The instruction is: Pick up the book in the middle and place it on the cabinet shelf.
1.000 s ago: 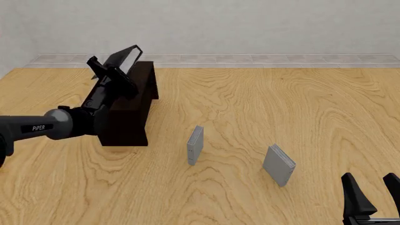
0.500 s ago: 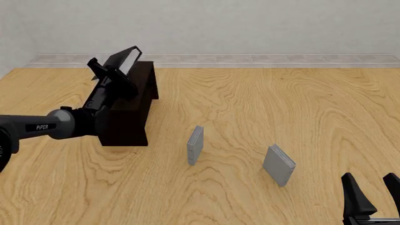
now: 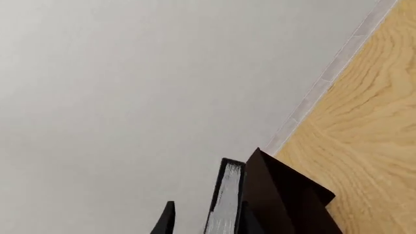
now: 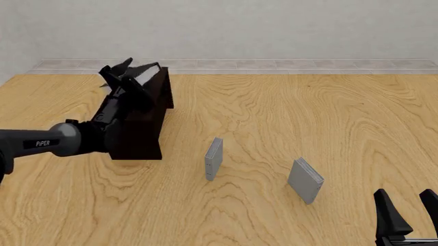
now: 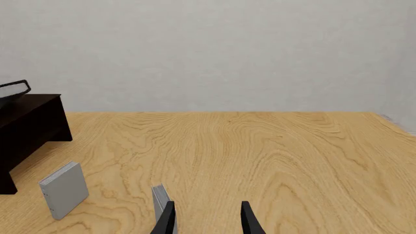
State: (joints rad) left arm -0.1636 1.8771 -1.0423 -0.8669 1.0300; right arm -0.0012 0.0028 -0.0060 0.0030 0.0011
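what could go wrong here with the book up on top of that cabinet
1. The book lies at the far top edge of the cabinet, not on an inner shelf. It could slide off the back if released or pushed now.
2. The left gripper sits close against the book. Whether its jaws grip it cannot be told, so pulling away might drag it along.
3. The right gripper idles, open, too far away to help.

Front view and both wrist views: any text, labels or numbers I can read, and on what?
"PIPER", white letters on the left arm's grey link.
The book, the two grey books and the cabinet show no lettering. Nothing readable in either wrist view.
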